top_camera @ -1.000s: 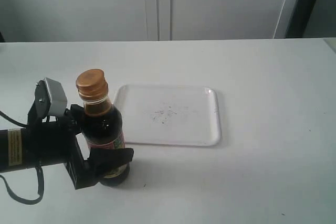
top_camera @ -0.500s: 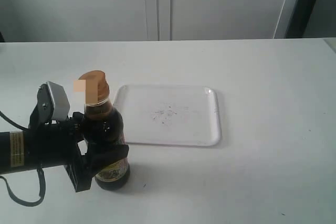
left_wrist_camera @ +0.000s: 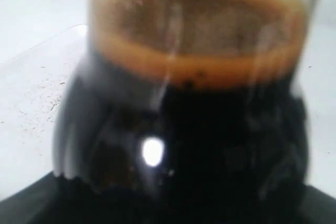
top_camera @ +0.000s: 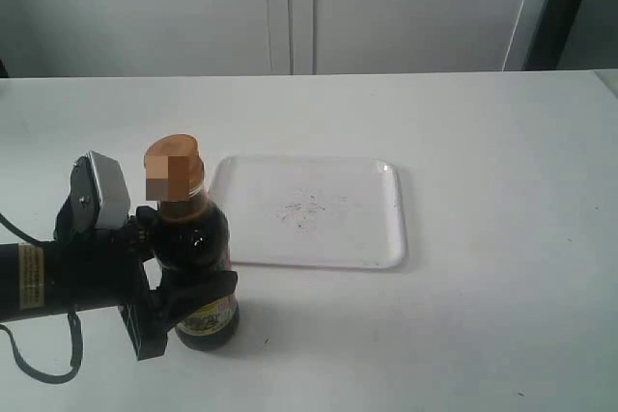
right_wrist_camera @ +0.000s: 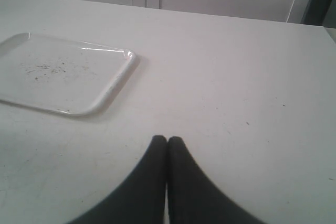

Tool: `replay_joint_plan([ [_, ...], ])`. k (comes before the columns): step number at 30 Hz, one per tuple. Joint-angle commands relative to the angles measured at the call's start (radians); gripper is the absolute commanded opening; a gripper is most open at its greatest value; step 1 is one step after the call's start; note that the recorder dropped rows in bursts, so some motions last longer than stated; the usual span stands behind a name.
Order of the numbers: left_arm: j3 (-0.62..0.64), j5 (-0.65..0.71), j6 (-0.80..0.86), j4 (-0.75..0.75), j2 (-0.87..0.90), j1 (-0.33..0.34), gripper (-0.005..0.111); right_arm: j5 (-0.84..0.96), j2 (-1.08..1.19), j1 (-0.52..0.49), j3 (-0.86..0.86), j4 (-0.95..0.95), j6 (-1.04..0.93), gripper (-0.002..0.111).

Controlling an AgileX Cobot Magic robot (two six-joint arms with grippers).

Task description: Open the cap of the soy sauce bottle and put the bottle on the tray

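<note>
The soy sauce bottle [top_camera: 198, 258] stands upright on the white table, just left of the tray [top_camera: 386, 229], and its dark liquid fills the left wrist view [left_wrist_camera: 194, 129]. Its copper-orange cap [top_camera: 174, 166] is closed on the neck. My left gripper [top_camera: 193, 291] comes in from the left and is shut on the bottle's lower body, one black finger [top_camera: 208, 287] across the label. My right gripper [right_wrist_camera: 167, 141] is out of the exterior view; the right wrist view has its fingertips pressed together above bare table, with the tray [right_wrist_camera: 113, 85] off to one side.
The tray [top_camera: 386, 229] is flat and white with faint dark specks in its centre. White cabinet doors [top_camera: 290, 7] stand behind the table's far edge. A dark upright post [top_camera: 550, 7] stands at the back right.
My left gripper and the bottle have shifted slightly; the bottle went from leaning to more upright and sits a little lower. The right gripper was already shut and has not moved.
</note>
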Motion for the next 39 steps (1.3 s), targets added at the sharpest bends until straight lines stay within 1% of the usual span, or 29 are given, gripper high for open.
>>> replay_joint_plan([
  [1,0.007,-0.012,0.020,0.010,-0.002,-0.002,0.000,-0.003,-0.007,0.000,0.006,0.001,0.004,0.000],
  [5,0.007,-0.012,0.020,0.010,-0.002,-0.002,0.000,-0.003,-0.007,0.000,0.006,0.001,0.004,0.000],
  [12,0.007,-0.012,0.022,0.019,-0.002,-0.002,0.000,-0.053,-0.007,0.000,0.006,-0.021,0.000,0.000],
  [17,0.007,-0.012,0.039,0.019,-0.002,-0.002,0.000,-0.177,-0.007,0.000,0.006,-0.021,0.002,0.000],
  [19,0.007,-0.012,0.039,0.019,-0.002,-0.002,0.000,-0.238,-0.007,0.000,0.006,-0.028,-0.026,0.000],
  [23,0.007,-0.012,0.039,0.019,-0.002,-0.002,0.000,-0.400,-0.007,0.000,0.006,-0.028,-0.008,0.000],
  [26,0.007,-0.012,0.039,0.019,-0.002,-0.002,0.000,-0.499,-0.007,0.000,0.006,0.002,0.117,0.000],
  [29,0.007,-0.012,0.039,0.019,-0.002,-0.002,0.000,-0.567,-0.007,0.000,0.006,0.002,0.183,0.000],
  [34,0.007,-0.012,0.039,0.019,-0.002,-0.002,0.000,-0.568,-0.007,0.000,-0.026,0.002,0.187,0.000],
  [39,0.007,-0.012,0.039,0.019,-0.002,-0.002,0.000,-0.570,0.110,0.000,-0.108,0.002,0.187,0.000],
])
